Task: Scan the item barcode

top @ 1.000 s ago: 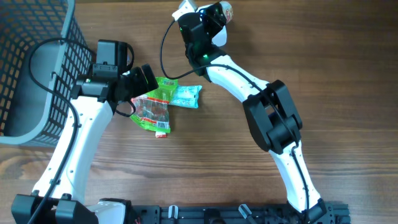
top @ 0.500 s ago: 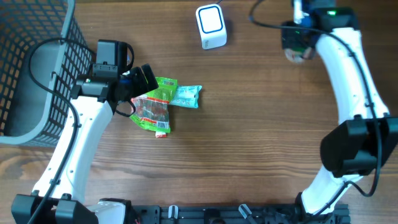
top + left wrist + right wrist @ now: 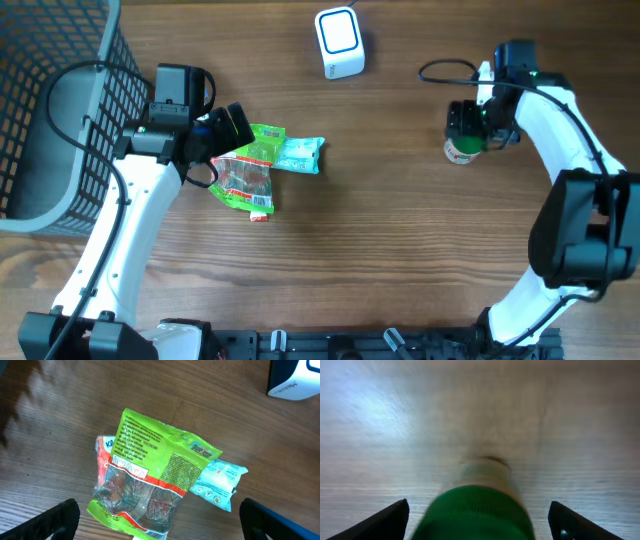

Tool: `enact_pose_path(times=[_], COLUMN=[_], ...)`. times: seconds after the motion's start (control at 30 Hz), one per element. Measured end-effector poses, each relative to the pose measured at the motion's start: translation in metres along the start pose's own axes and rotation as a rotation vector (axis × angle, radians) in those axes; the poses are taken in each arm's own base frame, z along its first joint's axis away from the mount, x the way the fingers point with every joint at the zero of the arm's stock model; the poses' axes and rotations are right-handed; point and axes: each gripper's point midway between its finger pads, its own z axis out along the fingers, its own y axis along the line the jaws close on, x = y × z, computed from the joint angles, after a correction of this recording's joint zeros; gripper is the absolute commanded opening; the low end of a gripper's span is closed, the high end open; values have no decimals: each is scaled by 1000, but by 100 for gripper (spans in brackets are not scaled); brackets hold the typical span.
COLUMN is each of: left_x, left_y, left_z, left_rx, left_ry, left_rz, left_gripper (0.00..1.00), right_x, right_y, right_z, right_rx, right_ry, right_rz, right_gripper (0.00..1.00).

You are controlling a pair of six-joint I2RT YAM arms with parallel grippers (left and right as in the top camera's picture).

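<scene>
A jar with a green cap sits at the right of the table, right under my right gripper. In the right wrist view, which is blurred, the green cap fills the space between the fingertips, with a gap on each side, so this gripper is open around it. The white barcode scanner stands at the far middle of the table. My left gripper hangs open over a green snack packet, with nothing in it.
A teal packet lies partly under the green one, and a red-and-white packet shows beneath it. A grey wire basket stands at the far left. The scanner's corner shows in the left wrist view.
My right arm carried the jar from the scanner to the right side and brought it down; its jaws have widened off the jar. The left arm has not moved.
</scene>
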Motion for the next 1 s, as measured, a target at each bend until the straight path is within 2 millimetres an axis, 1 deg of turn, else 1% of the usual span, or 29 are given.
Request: enact_pose_path(times=[0.03,0.07,0.1,0.13,0.17,0.2,0.23,0.27,0.3,0.33,0.37,0.4,0.43,0.47,0.5,0.53,0.57,0.6,0.63,0.67,0.73,0.77,0.8,0.83,0.9,0.93,1.0], left_x=[0,0,0,0,0,0,0,0,0,0,0,0,1,0,0,0,0,0,0,0,0,0,0,0,0,0,0], left_y=[0,0,0,0,0,0,0,0,0,0,0,0,0,0,0,0,0,0,0,0,0,0,0,0,0,0,0], left_z=[0,0,0,0,0,0,0,0,0,0,0,0,0,0,0,0,0,0,0,0,0,0,0,0,0,0,0], left_rx=[0,0,0,0,0,0,0,0,0,0,0,0,-1,0,0,0,0,0,0,0,0,0,0,0,0,0,-1], left_ry=[1,1,0,0,0,0,0,1,-1,0,1,0,2,0,1,1,0,0,0,1,1,1,1,0,1,1,1], left_rz=[0,0,0,0,0,0,0,0,0,0,0,0,0,0,0,0,0,0,0,0,0,0,0,0,0,0,0], left_gripper=[100,100,100,100,100,100,100,100,100,100,100,100,100,100,100,100,100,100,100,100,100,100,100,100,100,100,100], right_x=[-7,-20,-33,-40,-41,-37,-31,-26,-17,-9,6,11,25,33,43,51,56,57,57,54,47,51,52,54,59,58,57], right_y=[5,15,32,52,82,124,167,195,223,244,268,284,297,298,299,298,298,300,301,304,314,314,316,319,321,321,311], right_z=[-14,-33,-60,-83,-105,-113,-109,-105,-98,-90,-70,-50,-13,2,20,40,50,55,55,56,60,63,63,64,67,66,60], right_rx=[-23,-72,-137,-205,-293,-376,-439,-477,-509,-534,-548,-553,-542,-530,-515,-504,-510,-523,-528,-541,-593,-603,-614,-628,-636,-643,-640], right_ry=[-18,-74,-149,-204,-246,-263,-261,-263,-247,-222,-165,-129,-38,9,66,123,153,173,180,172,144,159,161,161,163,156,146], right_rz=[-4,-13,-36,-71,-133,-221,-312,-370,-419,-426,-444,-407,-321,-290,-237,-176,-145,-117,-98,-85,-57,-33,-23,-18,-34,-49,-97], right_gripper=[92,93,95,100,100,100,100,98,97,100,100,100,88,77,71,70,70,65,61,50,45,41,25,4,4,4,4])
